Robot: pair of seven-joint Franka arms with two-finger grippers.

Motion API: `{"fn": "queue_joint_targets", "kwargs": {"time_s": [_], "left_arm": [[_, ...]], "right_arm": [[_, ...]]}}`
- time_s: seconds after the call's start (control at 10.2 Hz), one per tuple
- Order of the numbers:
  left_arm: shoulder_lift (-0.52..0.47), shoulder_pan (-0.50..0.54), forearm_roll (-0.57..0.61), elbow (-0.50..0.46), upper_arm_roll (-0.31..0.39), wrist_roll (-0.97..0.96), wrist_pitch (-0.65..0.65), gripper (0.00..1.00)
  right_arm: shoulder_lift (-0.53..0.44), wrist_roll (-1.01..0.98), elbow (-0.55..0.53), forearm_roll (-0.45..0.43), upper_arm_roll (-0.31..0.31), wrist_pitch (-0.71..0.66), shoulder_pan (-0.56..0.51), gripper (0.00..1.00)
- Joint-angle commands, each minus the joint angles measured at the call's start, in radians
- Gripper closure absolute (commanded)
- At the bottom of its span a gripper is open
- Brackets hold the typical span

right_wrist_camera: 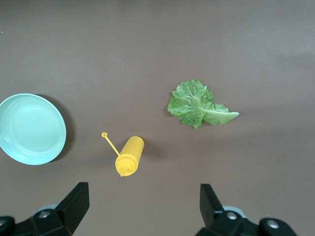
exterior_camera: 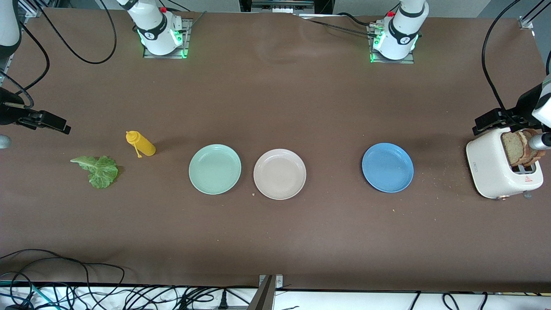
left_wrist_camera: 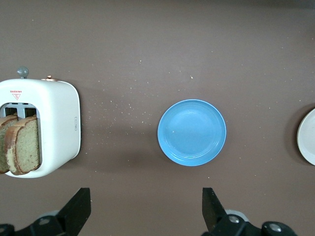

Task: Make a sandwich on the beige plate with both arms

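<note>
Front view showed me nothing built yet: beige plate [exterior_camera: 279,174] bare, bread [exterior_camera: 521,147] in the toaster [exterior_camera: 495,170], lettuce [exterior_camera: 98,169] untouched (both grippers [left_wrist_camera: 145,209] [right_wrist_camera: 142,206] hung spread apart).

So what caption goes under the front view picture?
Three empty plates in a row, lettuce and toaster at the table's ends.

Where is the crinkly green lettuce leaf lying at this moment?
In the front view, the crinkly green lettuce leaf lies flat on the brown table toward the right arm's end, beside the tipped-over yellow squeeze bottle and slightly nearer the camera than it.
</note>
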Motion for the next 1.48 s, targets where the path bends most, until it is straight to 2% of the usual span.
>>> {"fn": "queue_joint_targets", "kwargs": {"time_s": [0.0,0.59,1.38], "left_arm": [[-0.002,-0.001,0.004,0.018,-0.002,0.007,-0.012,0.00],[0.013,-0.061,0.010,0.015,-0.012,0.001,-0.004,0.00],[0.027,-0.054,0.004,0.017,-0.010,0.007,-0.003,0.00]], "right_arm": [[-0.008,-0.004,-0.004,-0.013,0.007,-0.008,-0.007,0.00],[-0.005,-0.006,-0.004,-0.013,0.004,-0.007,-0.008,0.00],[-0.005,0.002,-0.004,-0.013,0.004,-0.007,-0.008,0.00]]}}
